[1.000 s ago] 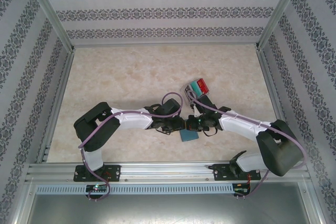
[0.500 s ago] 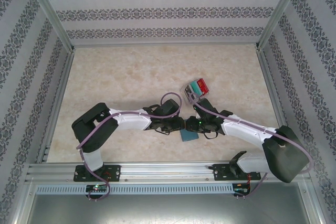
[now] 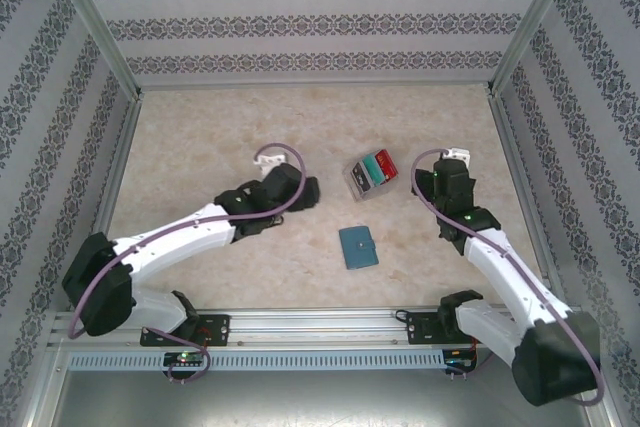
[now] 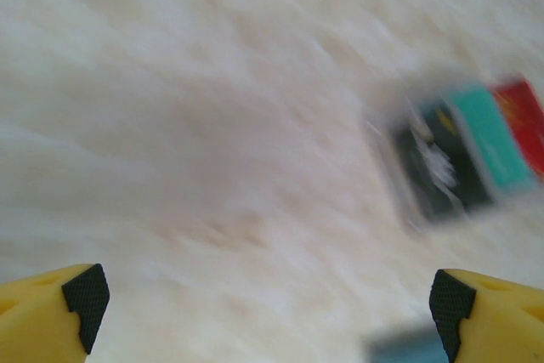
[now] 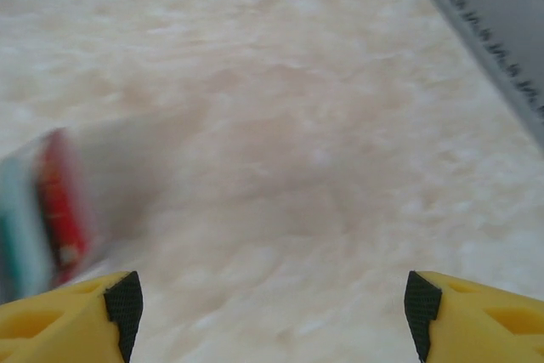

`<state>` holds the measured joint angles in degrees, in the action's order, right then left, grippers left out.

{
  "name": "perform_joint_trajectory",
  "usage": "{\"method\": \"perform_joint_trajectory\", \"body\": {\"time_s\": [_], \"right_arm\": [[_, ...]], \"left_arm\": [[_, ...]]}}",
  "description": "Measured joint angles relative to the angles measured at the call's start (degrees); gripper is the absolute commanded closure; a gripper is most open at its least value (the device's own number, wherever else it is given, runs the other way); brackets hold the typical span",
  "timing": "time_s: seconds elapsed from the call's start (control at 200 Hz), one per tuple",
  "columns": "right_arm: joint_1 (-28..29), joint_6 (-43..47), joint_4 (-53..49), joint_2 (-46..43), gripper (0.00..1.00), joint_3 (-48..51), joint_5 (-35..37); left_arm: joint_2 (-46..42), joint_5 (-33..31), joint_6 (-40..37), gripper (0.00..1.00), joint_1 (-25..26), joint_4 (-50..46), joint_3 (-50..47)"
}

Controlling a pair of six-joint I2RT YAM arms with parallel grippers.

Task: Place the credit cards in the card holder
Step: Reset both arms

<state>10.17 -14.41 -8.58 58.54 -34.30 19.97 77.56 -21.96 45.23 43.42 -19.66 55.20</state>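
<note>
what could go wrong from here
The holder looks shut and lies loose, so it may slide when a gripper tries to open it. The cards sit packed together in a tray, so the open right gripper could pinch two at once or tip the tray.

I can read no word, number or brand anywhere on my feeds. The credit cards [image 3: 372, 169] are too small from the top camera, and in the left wrist view the dark card [image 4: 438, 172] bears a whitish mark (smeared by blur, not legible). The card holder [image 3: 358, 247] shows plain teal, and the wall bands [image 3: 320, 25] are ornament, not lettering.
</note>
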Motion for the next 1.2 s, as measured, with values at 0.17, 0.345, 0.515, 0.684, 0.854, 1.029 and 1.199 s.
{"method": "perform_joint_trajectory", "body": {"time_s": [0.17, 0.345, 0.515, 0.684, 0.854, 1.029, 1.199], "right_arm": [[-6.0, 4.3, 11.3, 12.7, 0.17, 2.0, 0.1], [-6.7, 9.7, 27.8, 18.0, 0.18, 8.3, -3.5], [-8.6, 11.5, 37.8, 18.6, 0.19, 8.9, -8.0], [-8.6, 11.1, 53.3, 19.8, 0.16, 15.8, -8.9], [-7.3, 11.5, 58.1, 28.7, 0.08, 16.9, -7.7], [-7.0, 11.4, 59.4, 28.6, 0.02, 14.4, -6.4], [-6.9, 11.4, 60.3, 28.5, 0.02, 14.1, -5.7]], "left_arm": [[-3.5, -16.3, -8.3, 0.01, -9.6, -2.0, -2.4], [-7.9, -22.6, -21.0, 0.01, -19.2, 7.6, -14.1], [-12.5, -19.1, -28.9, 0.01, -28.5, 24.1, -27.2], [-7.4, -14.4, -36.9, 0.01, -29.7, 35.8, -29.2], [-2.6, -9.0, -42.1, 0.01, -30.8, 48.1, -32.1], [5.1, -4.3, -46.1, 0.01, -31.8, 59.9, -33.1], [9.0, 1.2, -46.6, 0.01, -35.1, 63.0, -33.2]]}}
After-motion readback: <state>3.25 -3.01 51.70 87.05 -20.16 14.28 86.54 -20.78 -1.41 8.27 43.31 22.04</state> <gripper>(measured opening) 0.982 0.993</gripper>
